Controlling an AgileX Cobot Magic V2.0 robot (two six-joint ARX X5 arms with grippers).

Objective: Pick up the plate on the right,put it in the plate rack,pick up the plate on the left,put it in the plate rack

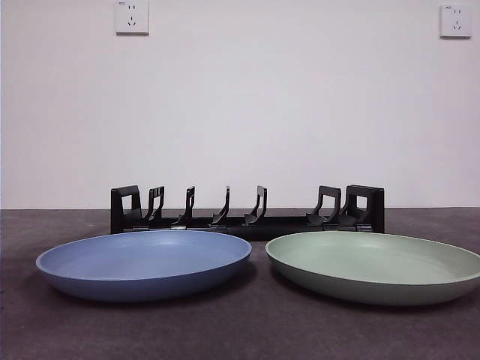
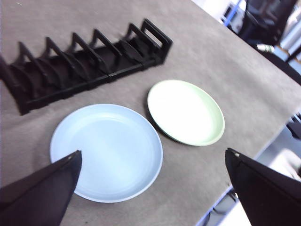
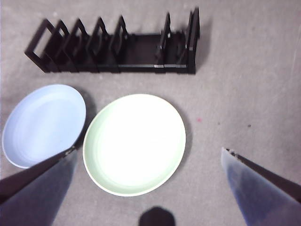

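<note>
The green plate (image 3: 134, 143) is seen flat on the surface, before the rack (image 1: 247, 214) and beside the blue plate (image 1: 142, 262). Both grippers — left (image 2: 153, 188) and right (image 3: 146, 188) — are held spread, empty. The plate is judged light, stiff, slick — best pinched at its rim.

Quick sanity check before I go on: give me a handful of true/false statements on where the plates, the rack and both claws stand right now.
1. Both plates lie flat on the table in front of the plate rack. True.
2. The green plate already stands between the rack's prongs. False: it lies on the table, and no plate is in the rack.
3. In the front view the blue plate is on the left and the green plate on the right. True.
4. The right claw is shut on the green plate. False: its jaws are open and it hangs above the plate, holding nothing.
5. The left claw is open and holds nothing. True.
6. The two plates are stacked. False: they lie side by side.
</note>
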